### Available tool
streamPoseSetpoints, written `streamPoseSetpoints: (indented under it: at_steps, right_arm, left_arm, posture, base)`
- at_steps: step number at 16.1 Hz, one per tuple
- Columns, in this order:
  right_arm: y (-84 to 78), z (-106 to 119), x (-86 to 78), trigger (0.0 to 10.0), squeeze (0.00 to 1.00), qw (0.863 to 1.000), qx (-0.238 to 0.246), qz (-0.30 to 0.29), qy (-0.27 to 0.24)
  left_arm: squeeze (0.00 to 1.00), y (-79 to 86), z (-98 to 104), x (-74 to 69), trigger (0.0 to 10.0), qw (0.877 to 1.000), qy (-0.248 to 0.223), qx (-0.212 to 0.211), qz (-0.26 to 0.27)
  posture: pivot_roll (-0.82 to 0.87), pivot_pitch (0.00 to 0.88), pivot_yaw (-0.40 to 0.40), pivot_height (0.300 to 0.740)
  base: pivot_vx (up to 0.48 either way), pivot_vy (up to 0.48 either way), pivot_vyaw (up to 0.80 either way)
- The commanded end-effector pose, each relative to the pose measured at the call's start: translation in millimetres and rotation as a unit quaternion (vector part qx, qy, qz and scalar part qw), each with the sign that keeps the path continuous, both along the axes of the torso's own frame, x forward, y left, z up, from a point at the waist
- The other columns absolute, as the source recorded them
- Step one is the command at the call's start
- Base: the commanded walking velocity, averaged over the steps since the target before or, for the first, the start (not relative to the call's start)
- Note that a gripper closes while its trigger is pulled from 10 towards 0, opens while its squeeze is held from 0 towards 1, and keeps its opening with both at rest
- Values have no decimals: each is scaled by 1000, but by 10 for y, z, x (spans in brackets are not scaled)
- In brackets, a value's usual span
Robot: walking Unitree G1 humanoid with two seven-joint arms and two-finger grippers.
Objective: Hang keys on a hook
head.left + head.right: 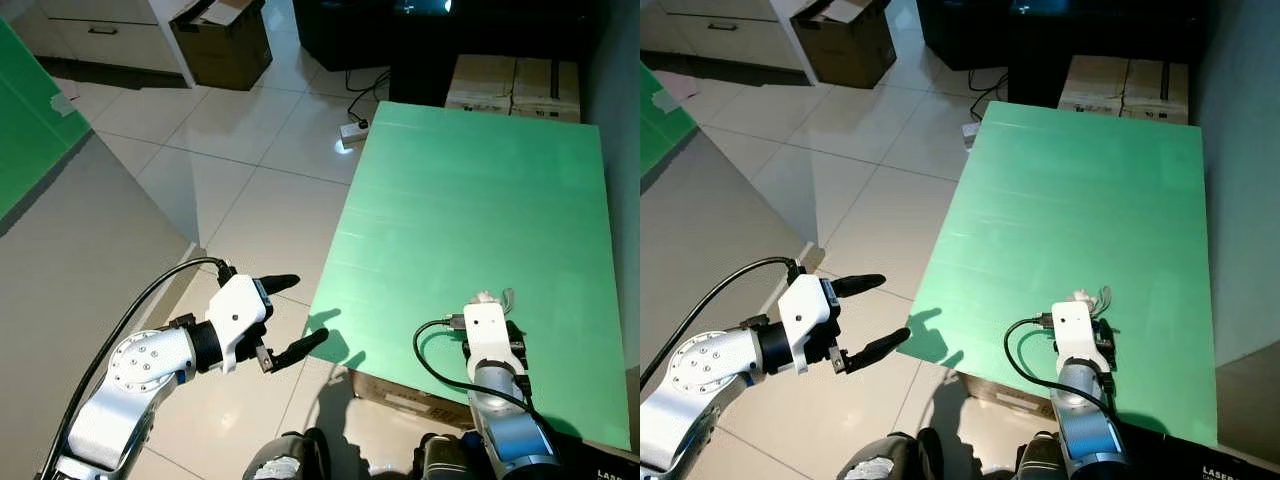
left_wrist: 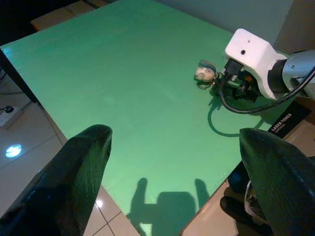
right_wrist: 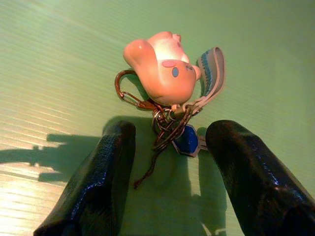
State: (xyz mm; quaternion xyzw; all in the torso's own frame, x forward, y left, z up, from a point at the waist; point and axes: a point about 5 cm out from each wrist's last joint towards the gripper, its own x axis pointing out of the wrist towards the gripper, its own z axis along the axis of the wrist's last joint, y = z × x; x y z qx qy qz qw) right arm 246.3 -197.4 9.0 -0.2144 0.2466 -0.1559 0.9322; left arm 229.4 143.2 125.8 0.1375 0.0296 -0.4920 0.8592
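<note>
Right hand (image 3: 170, 162) hovers open, fingers straddling the keys (image 3: 170, 98).

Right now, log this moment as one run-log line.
right gripper: open, straddling keys with pink charm | keys: lying on green table, not grasped | left gripper: open, over floor beside table

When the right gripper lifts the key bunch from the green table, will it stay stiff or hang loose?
The key bunch will probably hang loose: its figure, strap and blue key are joined only by rings and a clasp. The rounded figure looks smooth, so the fingers may slip on it. Lying flat on the green table, it seems unlikely to roll.
</note>
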Motion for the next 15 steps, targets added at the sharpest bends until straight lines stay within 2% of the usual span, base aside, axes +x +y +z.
streamPoseSetpoints:
  at_steps: [1,4,6,7,9,10,15]
  right_arm:
    - [4,-56,-50,10000,0,1000,4,0,10]
    - [-17,-55,8,9804,0,1000,13,0,2]
    - [-27,-56,37,7490,0,1000,17,1,1]
    - [-30,-63,50,5098,0,1000,21,2,2]
    - [-39,-69,83,3490,0,1000,27,5,1]
    - [-58,-69,110,78,0,1000,30,2,0]
    - [-61,-101,90,0,0,999,40,-4,3]
  left_arm:
    - [0,3,-7,-52,10000,1000,-1,9,-5]
    - [0,16,5,-84,10000,1000,-2,10,-5]
    - [0,27,13,-79,10000,1000,-1,11,-6]
    - [0,29,18,-72,10000,1000,-1,11,-5]
    - [0,33,31,-50,10000,1000,-2,12,-5]
    - [0,32,35,-37,10000,1000,-2,12,-5]
    - [0,-3,40,-28,10000,1000,-2,11,-8]
  posture:
    - [38,187,179,740]
    - [44,189,182,740]
    - [46,189,181,740]
    - [47,191,181,740]
    - [49,190,182,740]
    - [46,189,182,740]
    - [39,166,183,740]
  base:
    - [0,0,0]
    - [0,0,0]
    - [0,0,0]
    - [0,0,0]
    - [0,0,0]
    - [0,0,0]
    - [0,0,0]
